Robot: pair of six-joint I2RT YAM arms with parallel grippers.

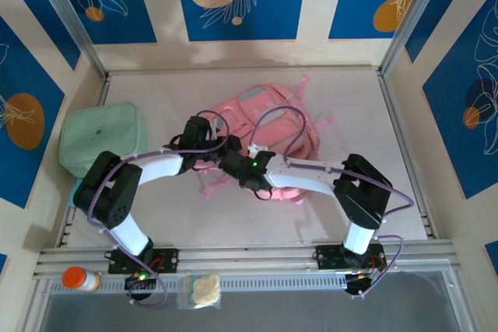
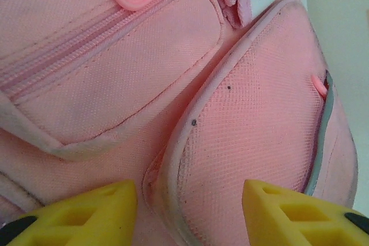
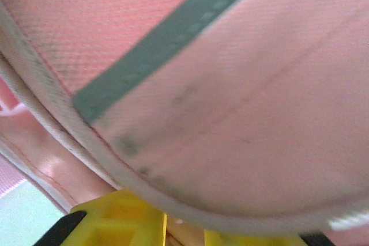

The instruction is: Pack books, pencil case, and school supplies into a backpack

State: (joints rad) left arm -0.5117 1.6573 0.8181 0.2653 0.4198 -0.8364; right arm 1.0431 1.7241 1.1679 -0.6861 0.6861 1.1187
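Observation:
The pink backpack (image 1: pixel 284 118) lies flat in the middle of the table, straps toward the far side. Both arms reach over its near-left part. My left gripper (image 1: pixel 220 148) hovers open just above a front pocket (image 2: pixel 253 119), its yellow fingers (image 2: pixel 104 211) wide apart with only fabric (image 2: pixel 115 79) beneath them. My right gripper (image 1: pixel 235 166) is pressed against the bag's piped edge (image 3: pixel 248 113). Its jaws (image 3: pixel 184 231) stand nearly together with pink material in the narrow gap. The books, pencil case and school supplies are hidden or out of view.
A large mint-green zip case (image 1: pixel 101 141) lies at the left, beside the left arm's elbow. An orange-capped bottle (image 1: pixel 80 278) and a small clear bag (image 1: pixel 202 289) sit on the front rail. Tall walls (image 1: pixel 401 145) border the table.

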